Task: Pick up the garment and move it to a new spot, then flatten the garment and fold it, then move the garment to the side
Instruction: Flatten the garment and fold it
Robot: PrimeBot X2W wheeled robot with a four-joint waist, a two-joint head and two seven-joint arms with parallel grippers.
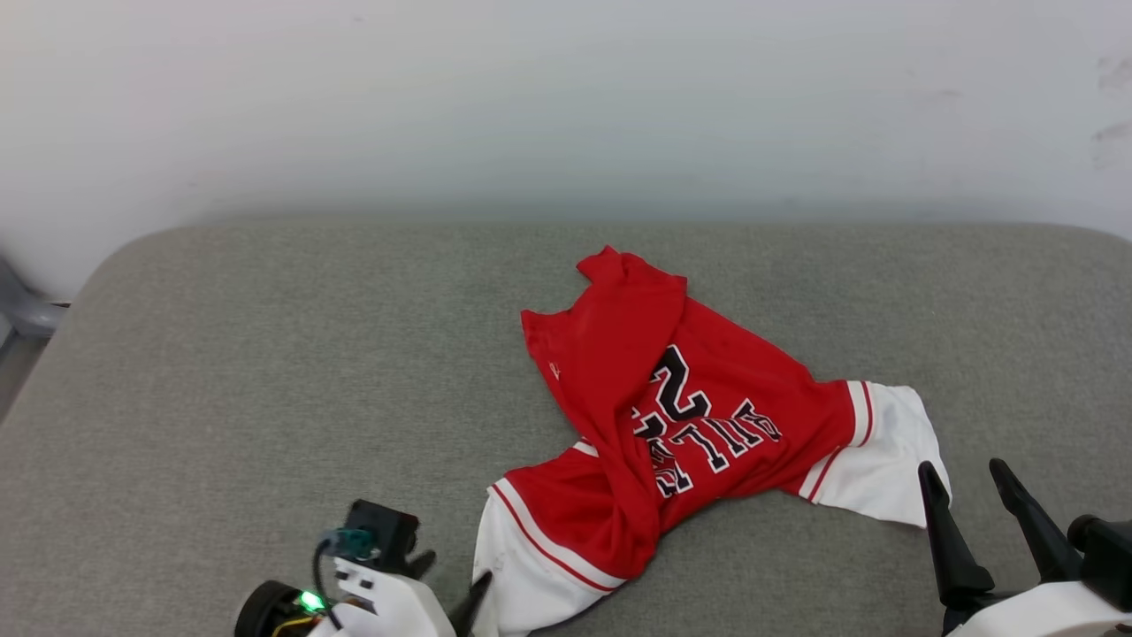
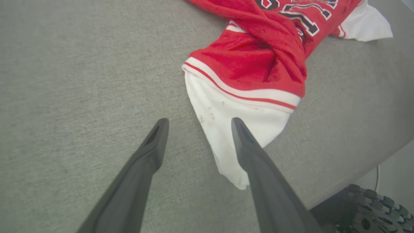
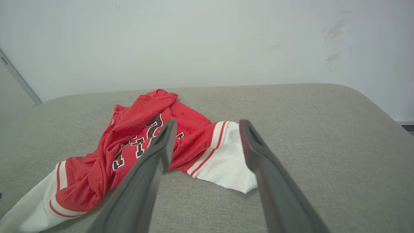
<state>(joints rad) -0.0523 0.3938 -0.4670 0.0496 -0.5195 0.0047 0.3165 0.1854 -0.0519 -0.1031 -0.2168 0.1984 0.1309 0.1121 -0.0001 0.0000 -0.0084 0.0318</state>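
Dark and long-fingered, the left tool (image 1: pixel 453 575) sits at the lower left of the frame, spread wide and empty. It is angled down so its fingers bracket the edge of the near white sleeve (image 2: pixel 223 136), apparently lined up to pinch it. At the lower right, the right tool (image 1: pixel 961 464) points up, equally wide, just short of the other sleeve (image 1: pixel 884 469). Beyond, the garment (image 1: pixel 672 407) lies crumpled and twisted mid-frame on the grey worktop (image 1: pixel 265 354).
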